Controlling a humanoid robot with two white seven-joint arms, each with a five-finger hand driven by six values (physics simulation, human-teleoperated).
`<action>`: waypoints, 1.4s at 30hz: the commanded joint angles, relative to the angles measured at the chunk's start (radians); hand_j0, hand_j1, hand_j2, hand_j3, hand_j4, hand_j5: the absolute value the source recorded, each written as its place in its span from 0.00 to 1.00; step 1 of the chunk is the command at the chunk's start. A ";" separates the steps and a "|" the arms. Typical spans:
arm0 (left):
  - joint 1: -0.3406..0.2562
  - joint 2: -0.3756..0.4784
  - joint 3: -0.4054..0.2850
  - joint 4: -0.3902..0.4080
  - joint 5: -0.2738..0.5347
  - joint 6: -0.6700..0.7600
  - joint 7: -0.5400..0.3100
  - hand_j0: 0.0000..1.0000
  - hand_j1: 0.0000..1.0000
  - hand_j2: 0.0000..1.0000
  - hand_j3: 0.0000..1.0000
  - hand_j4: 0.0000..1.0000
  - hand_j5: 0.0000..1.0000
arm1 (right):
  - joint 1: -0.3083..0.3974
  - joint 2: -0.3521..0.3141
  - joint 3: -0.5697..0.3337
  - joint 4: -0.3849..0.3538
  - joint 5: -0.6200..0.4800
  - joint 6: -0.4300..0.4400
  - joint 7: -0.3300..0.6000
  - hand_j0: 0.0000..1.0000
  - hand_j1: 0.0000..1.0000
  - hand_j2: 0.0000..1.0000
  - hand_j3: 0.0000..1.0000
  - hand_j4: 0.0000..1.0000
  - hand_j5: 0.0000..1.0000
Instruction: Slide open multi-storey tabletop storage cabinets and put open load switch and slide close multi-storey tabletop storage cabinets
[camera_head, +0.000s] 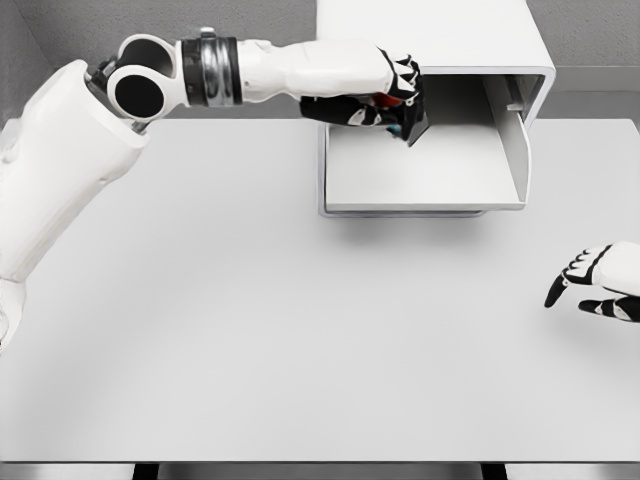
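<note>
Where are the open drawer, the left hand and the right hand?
open drawer (430, 175): head view, bare floor of the tray.
left hand (385, 95): head view, back of the hand.
right hand (600, 280): head view, middle of the hand.

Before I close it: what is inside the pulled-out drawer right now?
The drawer floor looks bare. The left hand reaches over its back left corner, shut on a dark object with red, apparently the load switch. Whatever lies beneath the hand is hidden.
</note>
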 joint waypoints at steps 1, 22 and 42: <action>0.000 -0.020 0.001 0.026 0.002 0.005 -0.001 0.67 0.67 0.67 0.67 0.67 0.67 | 0.002 -0.001 0.001 0.000 -0.006 0.003 0.000 0.57 0.57 0.57 0.57 0.57 0.57; -0.017 0.017 0.012 -0.046 0.107 0.005 -0.001 1.00 1.00 1.00 1.00 1.00 1.00 | -0.101 0.000 0.099 0.000 -0.006 0.003 0.000 0.57 0.57 0.57 0.57 0.57 0.57; 0.123 0.551 0.119 -0.313 0.203 0.005 -0.001 1.00 1.00 1.00 1.00 1.00 1.00 | -0.465 0.054 0.418 0.000 0.011 0.003 0.000 0.57 0.57 0.57 0.57 0.57 0.57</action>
